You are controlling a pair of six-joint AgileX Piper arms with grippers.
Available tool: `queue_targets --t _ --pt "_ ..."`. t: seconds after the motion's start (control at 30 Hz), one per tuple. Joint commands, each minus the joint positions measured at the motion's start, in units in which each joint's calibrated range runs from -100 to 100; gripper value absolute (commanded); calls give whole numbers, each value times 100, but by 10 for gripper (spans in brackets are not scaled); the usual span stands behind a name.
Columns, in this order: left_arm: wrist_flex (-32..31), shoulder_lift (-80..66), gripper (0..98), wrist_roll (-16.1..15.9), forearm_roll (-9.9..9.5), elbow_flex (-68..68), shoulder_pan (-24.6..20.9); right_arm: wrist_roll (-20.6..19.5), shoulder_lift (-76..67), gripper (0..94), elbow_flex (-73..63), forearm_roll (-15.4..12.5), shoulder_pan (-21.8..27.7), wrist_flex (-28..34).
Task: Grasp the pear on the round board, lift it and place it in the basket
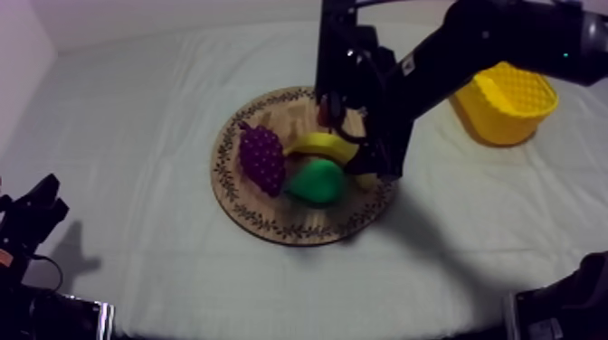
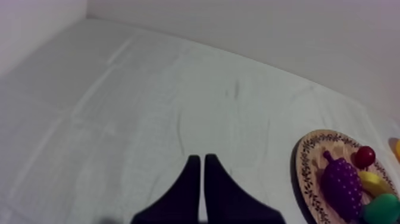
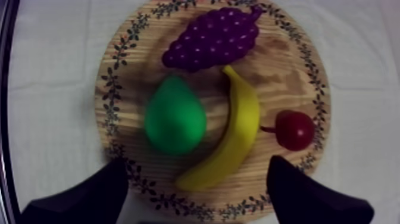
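Fingers apart, the right gripper [image 3: 196, 159] is hovering over the pear [image 3: 174, 116] to straddle it, while the left gripper [image 2: 199, 158] is lying closed.

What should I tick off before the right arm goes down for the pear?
1. Right gripper open: ok, fingers apart above the wooden board.
2. Pear on the board, ungrasped: ok.
3. Gripper lined up on the pear alone: not ok, the banana also lies between the fingers.
4. Room round the pear: cannot tell, banana and grapes lie close.
5. Yellow basket upright on the cloth: ok.
6. Left gripper clear of the board: ok, shut over bare cloth.
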Motion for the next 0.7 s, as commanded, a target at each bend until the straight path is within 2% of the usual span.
queue_targets --t 0.0,0.23,0.67 --pt "1 -2 1 0 -1 -5 0 16 206 745 25 5 -44 -120" --pt "1 -2 1 0 -1 -5 0 -48 1014 734 -80 95 -209 -549" --pt "1 -2 1 0 -1 -5 0 -243 2463 717 -1135 267 -277 -600"
